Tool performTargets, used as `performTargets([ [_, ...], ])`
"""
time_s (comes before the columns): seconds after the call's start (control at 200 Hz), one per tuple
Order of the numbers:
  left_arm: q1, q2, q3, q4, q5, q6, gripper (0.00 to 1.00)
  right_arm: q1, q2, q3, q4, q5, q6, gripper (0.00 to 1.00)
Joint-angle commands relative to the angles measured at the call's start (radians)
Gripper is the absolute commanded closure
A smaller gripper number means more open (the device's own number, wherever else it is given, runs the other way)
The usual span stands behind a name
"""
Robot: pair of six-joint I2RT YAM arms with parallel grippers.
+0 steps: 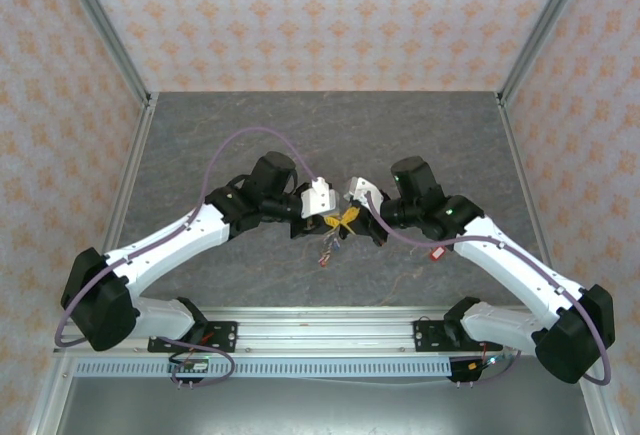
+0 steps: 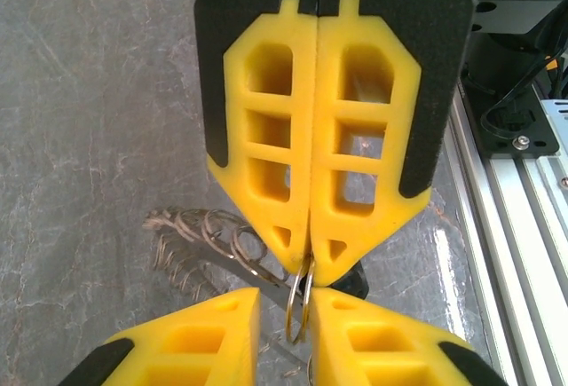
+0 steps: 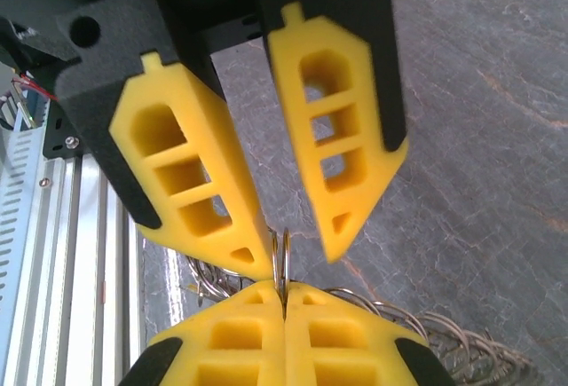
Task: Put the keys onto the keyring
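The keyring (image 2: 302,302) is a thin silver split ring, seen edge-on above the table. My right gripper (image 3: 284,287) is shut on its rim, and from the left wrist it (image 2: 303,266) shows fingertip down with the ring hanging below. My left gripper (image 2: 285,292) stands open around the ring's other side. Only one of its fingers (image 3: 253,248) is against the ring; the other (image 3: 342,226) is well apart. From above, both grippers, left (image 1: 338,223) and right (image 1: 352,219), meet at mid-table. Small coloured keys (image 1: 328,251) sit just below them. A red key (image 1: 437,251) lies by the right arm.
A coil-like bundle of wire loops (image 2: 200,240) hangs above the grey table (image 1: 250,135) under the grippers; I cannot tell whether it joins the held ring. The aluminium rail (image 1: 330,335) runs along the near edge. Patterned walls close in the back and sides.
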Motion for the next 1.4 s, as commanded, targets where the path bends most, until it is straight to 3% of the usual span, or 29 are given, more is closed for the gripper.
performTargets([
  [0.0,-0.01,0.013,0.038,-0.037,0.015,0.025,0.85,0.006,-0.017,0.009,0.089,-0.045,0.004,1.0],
  [0.05,-0.01,0.013,0.038,-0.04,0.014,0.026,0.86,0.005,-0.021,0.003,0.096,-0.046,0.006,1.0],
  [0.135,-0.01,0.008,0.035,-0.03,0.017,0.025,1.0,0.006,-0.023,-0.001,0.094,-0.041,0.005,0.97],
  [0.455,-0.004,-0.046,-0.039,0.122,0.075,-0.049,1.0,-0.008,-0.073,-0.107,0.193,-0.019,0.054,0.83],
  [0.976,0.001,-0.048,-0.062,0.177,0.17,-0.076,1.0,-0.057,-0.099,-0.218,0.37,-0.076,0.143,0.8],
  [1.211,0.005,-0.055,-0.068,0.193,0.172,-0.087,1.0,-0.078,-0.101,-0.27,0.4,-0.043,0.147,0.7],
  [1.396,0.007,-0.056,-0.07,0.193,0.165,-0.087,1.0,-0.086,-0.121,-0.301,0.403,-0.025,0.16,0.68],
])
